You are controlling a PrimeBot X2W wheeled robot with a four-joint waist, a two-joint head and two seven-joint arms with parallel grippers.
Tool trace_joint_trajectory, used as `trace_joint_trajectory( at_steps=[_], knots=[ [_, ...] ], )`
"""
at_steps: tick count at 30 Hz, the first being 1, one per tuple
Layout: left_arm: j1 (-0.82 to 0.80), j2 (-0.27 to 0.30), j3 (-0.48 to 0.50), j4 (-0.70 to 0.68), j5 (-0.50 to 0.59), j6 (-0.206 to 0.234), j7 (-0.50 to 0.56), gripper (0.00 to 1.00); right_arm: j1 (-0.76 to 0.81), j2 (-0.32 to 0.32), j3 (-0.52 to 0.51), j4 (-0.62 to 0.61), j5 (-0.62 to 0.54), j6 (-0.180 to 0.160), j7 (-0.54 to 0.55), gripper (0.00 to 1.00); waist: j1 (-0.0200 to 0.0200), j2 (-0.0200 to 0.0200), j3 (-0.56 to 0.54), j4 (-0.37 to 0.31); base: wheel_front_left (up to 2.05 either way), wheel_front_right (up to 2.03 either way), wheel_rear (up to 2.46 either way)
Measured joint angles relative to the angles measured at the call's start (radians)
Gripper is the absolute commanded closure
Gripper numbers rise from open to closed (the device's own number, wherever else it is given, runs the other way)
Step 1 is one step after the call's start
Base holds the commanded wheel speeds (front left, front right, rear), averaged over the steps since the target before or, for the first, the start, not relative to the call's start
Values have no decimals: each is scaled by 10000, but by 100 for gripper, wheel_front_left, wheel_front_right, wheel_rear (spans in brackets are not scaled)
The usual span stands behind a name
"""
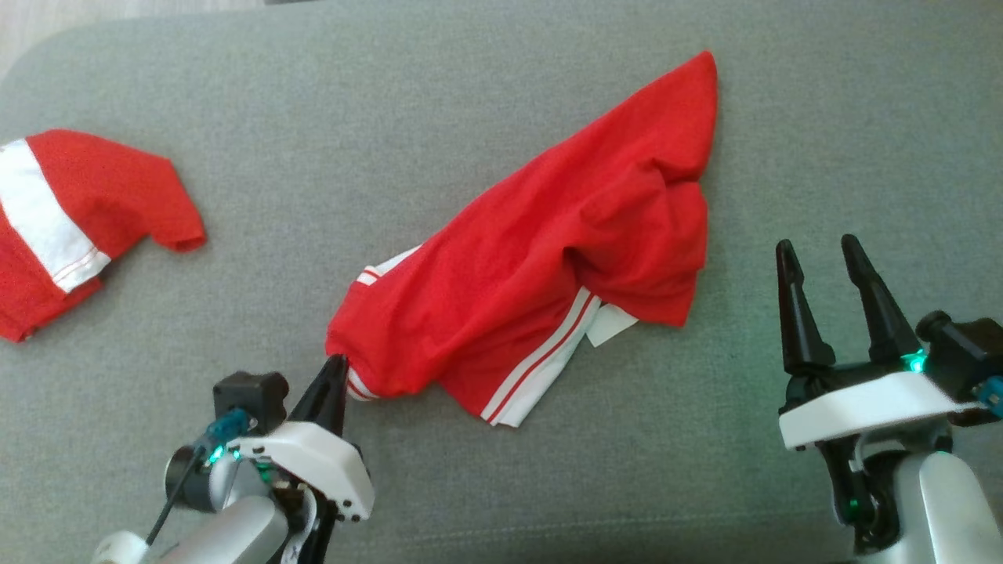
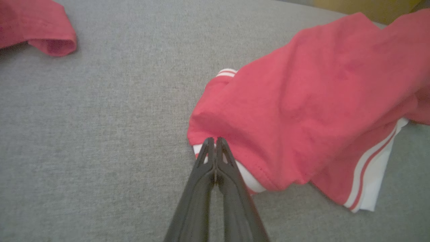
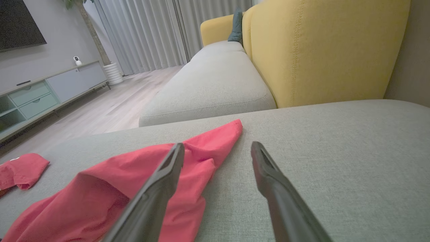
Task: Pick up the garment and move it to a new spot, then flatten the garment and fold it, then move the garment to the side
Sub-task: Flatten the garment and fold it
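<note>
The garment (image 1: 548,258), red with white-striped trim, lies crumpled and stretched diagonally across the grey cushion (image 1: 470,94).

Grey cushion (image 1: 501,117) carries red garment (image 1: 564,258) and second red shirt (image 1: 86,211).

The head view looks steeply down on the grey cushion (image 1: 470,117), with the red garment (image 1: 548,251) near its centre. The left wrist view sits low and very close at the garment's lower left corner, facing across it along the left gripper (image 2: 214,140). The right wrist view, low and to the right of the garment, faces past it toward a yellow backrest (image 3: 319,50). All three views share the garment and the second red garment (image 1: 70,227) to its left.
</note>
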Motion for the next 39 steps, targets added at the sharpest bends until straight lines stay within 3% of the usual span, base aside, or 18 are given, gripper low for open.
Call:
trace_joint_trajectory(
  at_steps=[1, 2, 6, 14, 22, 39],
  knots=[
    [185, -253, 439, -63, 295, -82, 0, 7, 65, 2, -12, -2, 0, 0, 4, 0, 0, 0, -105, -1, 0, 0, 0],
    [281, -397, 779, -199, 583, -92, -2, 0, 63, 2, -44, -10, 0, 0, 6, 0, 0, 0, -162, -2, 0, 0, 0],
    [728, -796, 2224, -918, 1818, -96, -13, 0, 66, -6, -155, -96, -77, 0, 125, 0, 0, 0, -423, -19, 0, 0, 0],
    [1858, -1103, 4393, -1699, 3434, -596, -15, 0, 454, -257, -165, -198, -184, 0, 408, 0, 0, 0, -1001, -38, 0, 0, 0],
    [2416, -1172, 5112, -1730, 4071, -926, -15, 0, 686, -301, -142, -255, -184, 0, 604, 0, 0, 0, -1321, -59, 0, 0, 0],
    [2650, -1616, 5476, -1593, 4717, -1367, -15, 0, 840, -328, -102, -314, -176, 0, 696, 0, 0, 0, -1288, 10, 0, 0, 0]
  ],
)
